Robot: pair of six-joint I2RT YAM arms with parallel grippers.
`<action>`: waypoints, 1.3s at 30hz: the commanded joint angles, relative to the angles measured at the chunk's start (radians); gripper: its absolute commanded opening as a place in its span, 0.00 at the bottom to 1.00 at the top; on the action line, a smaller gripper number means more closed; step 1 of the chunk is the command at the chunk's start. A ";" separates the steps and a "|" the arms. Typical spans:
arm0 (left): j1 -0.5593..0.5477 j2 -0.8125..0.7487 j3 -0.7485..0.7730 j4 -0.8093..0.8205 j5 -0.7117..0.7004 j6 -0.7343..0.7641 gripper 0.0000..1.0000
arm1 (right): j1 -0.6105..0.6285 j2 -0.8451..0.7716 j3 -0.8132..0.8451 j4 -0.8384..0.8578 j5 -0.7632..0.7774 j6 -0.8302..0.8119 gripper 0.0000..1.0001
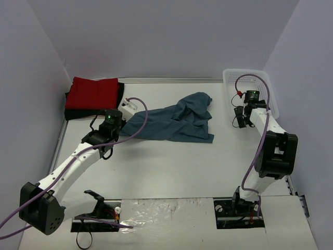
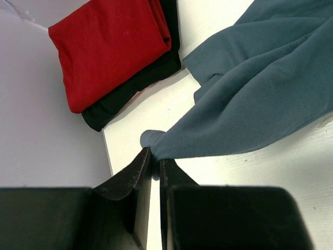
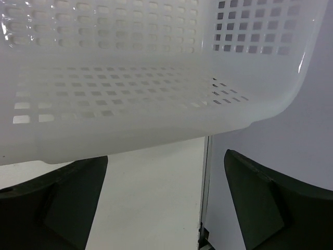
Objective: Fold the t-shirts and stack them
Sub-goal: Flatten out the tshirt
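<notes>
One basket (image 3: 130,120) near right gripper (image 3: 165,172).

The near half of the bare white tabletop (image 1: 171,166) lies open. Farther back, the rumpled slate-blue cloth t-shirt (image 1: 177,122) sprawls across the middle. The folded bright red t-shirt (image 1: 93,92), lying on the black t-shirt (image 2: 151,75), blocks the far left corner. The white plastic lattice basket (image 1: 229,80) fills the far right corner.

The white table (image 1: 171,161) bears a rumpled teal shirt (image 1: 177,122), a black shirt (image 1: 78,114) far left — and a basket (image 1: 231,86) far right.
</notes>
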 commanded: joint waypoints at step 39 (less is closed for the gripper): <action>0.053 0.036 0.022 -0.042 0.080 -0.063 0.02 | 0.381 -0.078 0.012 -0.294 -0.464 -0.015 0.68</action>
